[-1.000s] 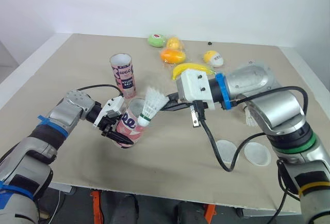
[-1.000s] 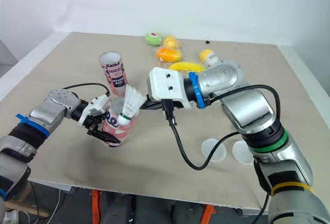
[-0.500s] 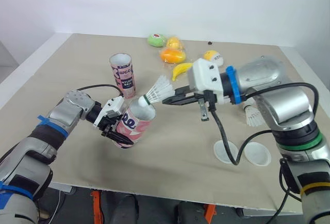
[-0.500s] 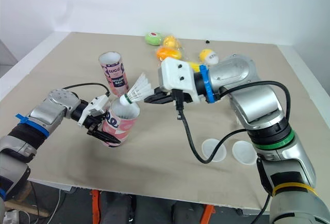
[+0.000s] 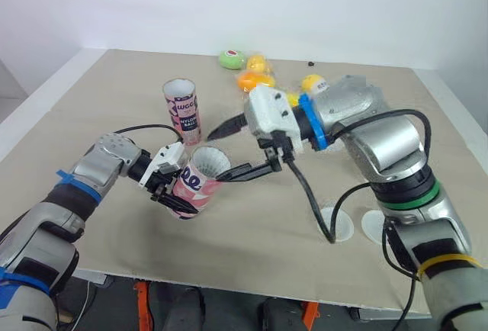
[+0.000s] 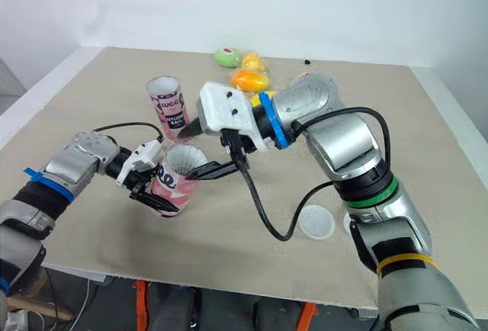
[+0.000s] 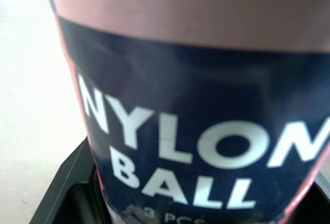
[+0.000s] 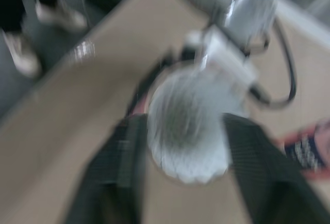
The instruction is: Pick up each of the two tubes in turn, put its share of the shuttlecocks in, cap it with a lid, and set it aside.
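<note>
Right end effector (image 5: 215, 155) hangs wide open at the mouth of the tilted tube (image 5: 197, 187), one black finger above the rim and one beside it, gripping nothing. Left end effector (image 5: 171, 194) is clamped on that tube's lower body and holds it leaning, mouth up, just over the bench (image 5: 252, 258).

The bench is a broad beige board with a pale edge, set in the corner of a plain white wall (image 5: 305, 3). Orange-red stand parts show below its front edge.

Inside the tilted tube sits a shuttlecock (image 8: 188, 126), its white skirt showing between the right fingers in the right wrist view. An upright tube (image 5: 181, 106), pink and open-topped, stands on the bench well behind the held one. One white lid (image 5: 339, 220) and a second lid (image 5: 374, 228) lie flat, side by side, near the front right. A green toy (image 5: 232, 59) and an orange toy (image 5: 252, 81) lie at the far side.

On the held tube, white letters on a dark band read "NYLON BALL", with "3 PCS" cut off beneath. The upright tube's print is too small to read surely.
</note>
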Controlling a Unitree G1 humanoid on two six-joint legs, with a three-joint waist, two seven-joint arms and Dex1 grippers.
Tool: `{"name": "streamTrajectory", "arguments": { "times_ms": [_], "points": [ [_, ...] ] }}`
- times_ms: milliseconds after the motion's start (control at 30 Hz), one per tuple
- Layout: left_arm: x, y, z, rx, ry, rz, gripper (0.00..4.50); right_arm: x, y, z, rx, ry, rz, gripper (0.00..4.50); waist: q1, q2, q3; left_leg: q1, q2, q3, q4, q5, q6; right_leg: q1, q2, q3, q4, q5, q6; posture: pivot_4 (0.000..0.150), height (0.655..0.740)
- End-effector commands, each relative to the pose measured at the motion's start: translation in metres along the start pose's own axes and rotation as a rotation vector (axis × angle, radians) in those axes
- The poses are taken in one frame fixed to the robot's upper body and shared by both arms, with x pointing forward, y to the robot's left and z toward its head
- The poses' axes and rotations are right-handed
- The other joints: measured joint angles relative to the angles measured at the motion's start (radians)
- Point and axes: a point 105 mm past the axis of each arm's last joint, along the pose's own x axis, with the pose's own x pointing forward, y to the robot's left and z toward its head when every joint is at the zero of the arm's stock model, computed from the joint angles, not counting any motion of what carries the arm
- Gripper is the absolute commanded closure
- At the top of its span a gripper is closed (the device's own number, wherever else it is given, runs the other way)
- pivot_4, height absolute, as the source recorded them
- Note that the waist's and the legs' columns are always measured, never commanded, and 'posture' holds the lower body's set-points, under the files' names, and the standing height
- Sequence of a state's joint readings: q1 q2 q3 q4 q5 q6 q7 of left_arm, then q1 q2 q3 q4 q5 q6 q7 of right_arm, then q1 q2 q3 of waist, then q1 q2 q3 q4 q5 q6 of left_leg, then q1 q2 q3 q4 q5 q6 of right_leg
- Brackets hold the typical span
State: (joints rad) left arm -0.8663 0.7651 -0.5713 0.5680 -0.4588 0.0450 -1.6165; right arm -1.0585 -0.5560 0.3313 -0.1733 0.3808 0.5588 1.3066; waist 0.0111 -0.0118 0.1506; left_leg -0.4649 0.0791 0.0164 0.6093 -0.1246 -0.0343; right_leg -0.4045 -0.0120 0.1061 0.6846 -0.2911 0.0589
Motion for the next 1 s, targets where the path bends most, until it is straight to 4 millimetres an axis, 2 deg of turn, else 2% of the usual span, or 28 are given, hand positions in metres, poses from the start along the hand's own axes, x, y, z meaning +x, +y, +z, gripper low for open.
{"name": "streamTrajectory", "arguments": {
  "times_ms": [33,100,200,367,400,467,633,1000],
  "points": [
    [0.009,0.002,0.000,0.015,0.032,-0.030,1.42,-0.010,-0.012,0.024,-0.004,-0.125,-0.066,0.62,0.000,0.000,0.000,0.000,0.000,0.000,0.000,0.000,0.000,0.000,0.000,0.000,0.000,0.000,0.000,0.150,0.7179],
    [0.009,0.005,0.002,0.022,0.040,-0.032,1.42,-0.007,-0.021,0.017,0.022,-0.115,-0.109,0.62,0.000,0.000,0.000,0.000,0.000,0.000,0.000,0.000,0.000,0.000,0.000,-0.001,0.000,0.000,0.000,0.150,0.7179],
    [0.009,0.007,0.004,0.031,0.050,-0.034,1.42,-0.003,-0.026,0.006,0.041,-0.075,-0.130,1.43,0.001,0.000,0.000,0.000,0.000,0.000,0.000,0.002,0.002,0.000,0.000,-0.001,0.001,0.000,0.001,0.150,0.7179],
    [0.010,0.010,0.006,0.043,0.059,-0.038,1.42,0.005,-0.020,-0.016,-0.006,0.059,-0.078,3.62,0.001,0.000,0.000,0.000,0.000,0.001,0.002,0.003,0.003,0.000,-0.001,-0.001,0.001,0.000,0.002,0.150,0.7179],
    [0.010,0.011,0.006,0.044,0.059,-0.038,1.42,0.006,-0.019,-0.017,-0.013,0.069,-0.067,3.77,0.001,0.000,0.000,0.000,0.000,0.001,0.002,0.003,0.003,0.000,-0.001,-0.001,0.001,0.001,0.002,0.150,0.7179],
    [0.010,0.011,0.007,0.046,0.060,-0.038,1.42,0.008,-0.016,-0.021,-0.026,0.097,-0.038,4.47,0.001,0.000,0.000,0.000,0.000,0.002,0.002,0.004,0.004,0.000,-0.001,-0.001,0.001,0.001,0.002,0.150,0.7179],
    [0.009,0.013,0.008,0.049,0.059,-0.034,1.42,0.014,-0.003,-0.029,-0.043,0.172,0.085,4.47,0.001,0.000,0.000,-0.001,0.000,0.004,0.002,0.004,0.005,0.000,-0.003,-0.001,0.001,0.001,0.002,0.150,0.7179],
    [0.009,0.014,0.009,0.051,0.035,-0.022,1.42,0.061,0.000,-0.039,-0.084,0.233,0.301,4.47,0.001,0.000,0.000,-0.002,0.001,0.010,0.002,0.005,0.006,-0.001,-0.006,-0.002,0.001,0.002,0.001,0.150,0.7179]
  ]
}}
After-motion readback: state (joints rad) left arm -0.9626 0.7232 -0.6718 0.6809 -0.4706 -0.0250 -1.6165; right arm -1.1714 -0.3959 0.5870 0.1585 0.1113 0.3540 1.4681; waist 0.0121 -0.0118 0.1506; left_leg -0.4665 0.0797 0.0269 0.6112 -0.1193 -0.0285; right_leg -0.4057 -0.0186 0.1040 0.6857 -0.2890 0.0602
